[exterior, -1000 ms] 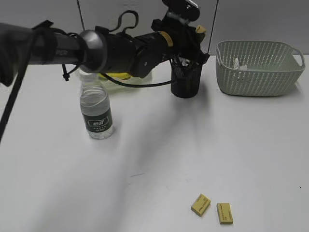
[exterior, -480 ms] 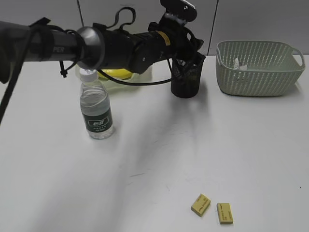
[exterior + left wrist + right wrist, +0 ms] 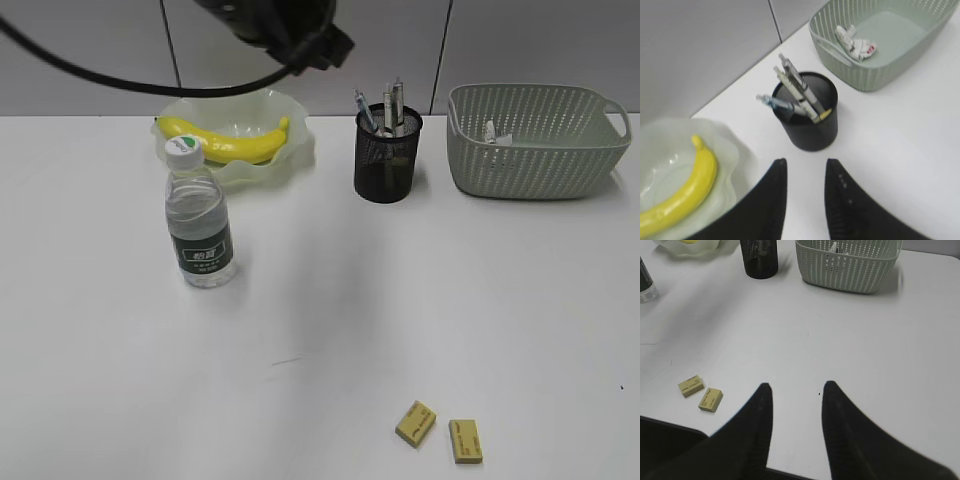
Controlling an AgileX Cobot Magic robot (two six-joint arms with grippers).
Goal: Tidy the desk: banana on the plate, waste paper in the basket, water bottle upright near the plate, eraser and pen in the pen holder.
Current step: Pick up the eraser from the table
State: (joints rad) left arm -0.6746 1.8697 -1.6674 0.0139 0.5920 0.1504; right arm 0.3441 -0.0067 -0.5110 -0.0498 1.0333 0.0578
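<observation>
On white desk (image 3: pixel 500 300), black mesh pen holder (image 3: pixel 386 160) with pens, both tools' jaws apart, empty

My fingers hang over what looks like a lab bench staged as an office desk (image 3: pixel 500 300): a bare white tabletop against plain grey wall panels (image 3: pixel 90 50). A pen holder (image 3: pixel 386 160) full of pens (image 3: pixel 797 90) and two erasers (image 3: pixel 440 432) give the office feel.

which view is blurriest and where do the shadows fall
Left wrist view is softest: pen holder, banana and hand fingers all slightly fuzzy. Exterior view is sharp, with a faint broad shadow on the desk beside the water bottle. Right wrist view is evenly lit.
</observation>
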